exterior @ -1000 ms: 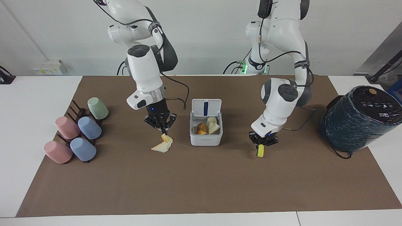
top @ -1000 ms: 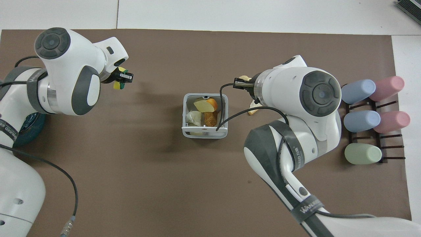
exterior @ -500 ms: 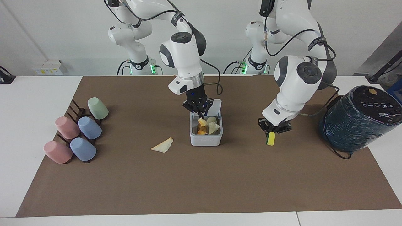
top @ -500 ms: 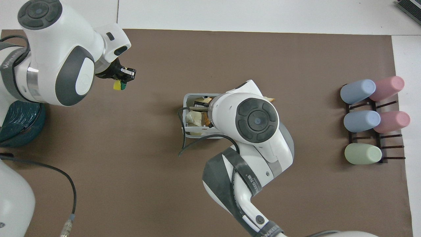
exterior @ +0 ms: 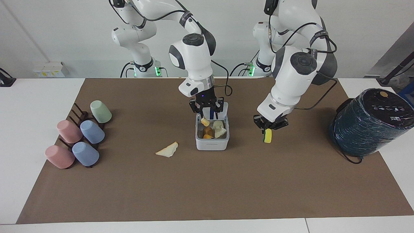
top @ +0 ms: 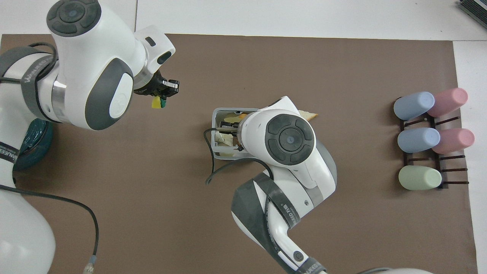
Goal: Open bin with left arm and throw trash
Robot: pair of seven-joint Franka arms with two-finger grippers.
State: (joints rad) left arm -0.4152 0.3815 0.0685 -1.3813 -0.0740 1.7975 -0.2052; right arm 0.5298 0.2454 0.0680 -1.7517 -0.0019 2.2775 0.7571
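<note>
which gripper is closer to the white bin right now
Right. The right gripper hangs open directly over the bin; the left gripper, holding the yellow scrap, is off toward the left arm's end.

Right tool (exterior: 207, 114) blocks bin (exterior: 212, 143) mouth from above; beige wedge on mat beside bin.

White bin (exterior: 212, 144) lid up w/ scraps inside, beige wedge (exterior: 167, 150) beside it on mat, yellow scrap (exterior: 267, 136) airborne

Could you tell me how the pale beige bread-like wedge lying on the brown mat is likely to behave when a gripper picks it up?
The pale beige bread-like wedge lies flat and thin, so fingers would probably need to catch an edge. It looks soft and light, so it may bend or droop from a corner grip. Being flat, it should slide rather than roll if pushed.
</note>
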